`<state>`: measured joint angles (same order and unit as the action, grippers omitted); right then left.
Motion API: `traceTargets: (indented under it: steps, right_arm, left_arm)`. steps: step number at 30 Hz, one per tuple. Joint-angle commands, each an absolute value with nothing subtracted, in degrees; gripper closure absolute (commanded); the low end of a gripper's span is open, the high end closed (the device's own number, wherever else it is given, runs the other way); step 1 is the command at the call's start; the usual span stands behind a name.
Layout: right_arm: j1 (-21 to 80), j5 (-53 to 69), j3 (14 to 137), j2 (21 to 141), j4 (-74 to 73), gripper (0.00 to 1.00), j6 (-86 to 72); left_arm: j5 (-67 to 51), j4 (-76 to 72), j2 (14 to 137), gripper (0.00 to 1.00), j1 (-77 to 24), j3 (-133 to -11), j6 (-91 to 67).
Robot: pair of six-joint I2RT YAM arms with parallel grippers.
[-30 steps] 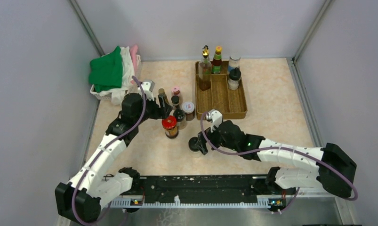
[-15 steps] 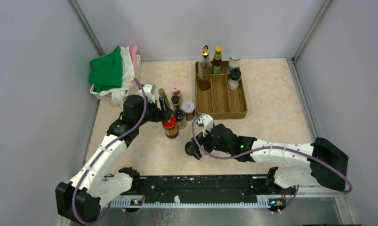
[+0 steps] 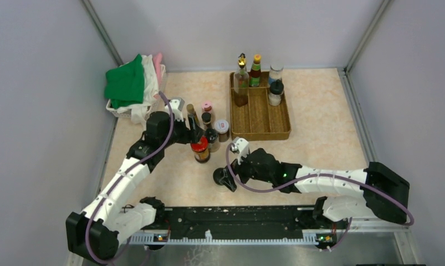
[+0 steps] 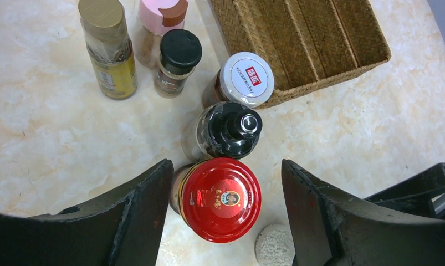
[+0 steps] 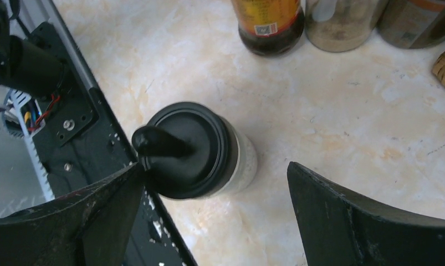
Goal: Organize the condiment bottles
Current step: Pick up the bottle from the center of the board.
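Left claw [image 4: 225, 166] is open, jaws above the red-lid jar [image 4: 220, 198]. Its left finger sits above the jar and the right finger has a clear gap, so no grip. That jar is the nearest of a cluster standing on the tabletop [image 3: 320, 127], left of the woven tray [image 4: 320, 44]. Directly behind it and almost touching is the dark bottle with black pourer top [image 4: 231, 130]. Next back is the white-lid jar [image 4: 246, 77], right up against the tray's near corner. Further back are the small black-cap jar [image 4: 178, 55], the pink-cap jar [image 4: 162, 14] and the gold-cap bottle with yellow label [image 4: 106, 50]. Right claw [image 5: 214, 166] is wide open around the black-capped spout bottle [image 5: 198, 149], which has pale contents. This bottle stands alone on the tabletop near the front rail, well apart from the cluster. The claw's left finger is at the cap edge, contact unclear, and its right finger is well off, so nothing is held. Four bottles stand at the tray's far end: the tall clear gold-topped bottle [image 3: 241, 83] in the left lane, the yellow-cap bottle [image 3: 255, 71] in the middle, and the silver-cap jar [image 3: 275, 72] with a black-topped white bottle [image 3: 275, 93] just in front of it in the right lane. A basket of cloths [image 3: 131, 83] sits at the far left.
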<state>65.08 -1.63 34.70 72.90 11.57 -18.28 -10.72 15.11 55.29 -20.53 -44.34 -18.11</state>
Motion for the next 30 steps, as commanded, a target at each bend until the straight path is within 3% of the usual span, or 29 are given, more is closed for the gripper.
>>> traceTargets:
  steps: [1, 6, 16, 30]
  right_arm:
    - [65.9, 3.3, 31.9, 67.9, 15.7, 0.01, -16.4]
    - [66.0, 6.4, 29.3, 65.5, 19.2, 0.01, -16.6]
    - [66.9, 14.4, 30.1, 72.5, 23.2, 0.01, -16.6]
    - [68.4, 6.9, 33.5, 84.8, 31.1, 0.01, -14.1]
  left_arm:
    - [-11.5, 13.2, 55.9, 0.23, -20.9, -44.6, -18.5]
    - [-11.6, 12.8, 56.3, 0.23, -21.2, -44.3, -18.7]
    - [-11.3, 12.3, 56.7, 0.24, -21.9, -43.9, -18.9]
    - [-11.0, 11.6, 57.3, 0.24, -22.9, -43.4, -19.5]
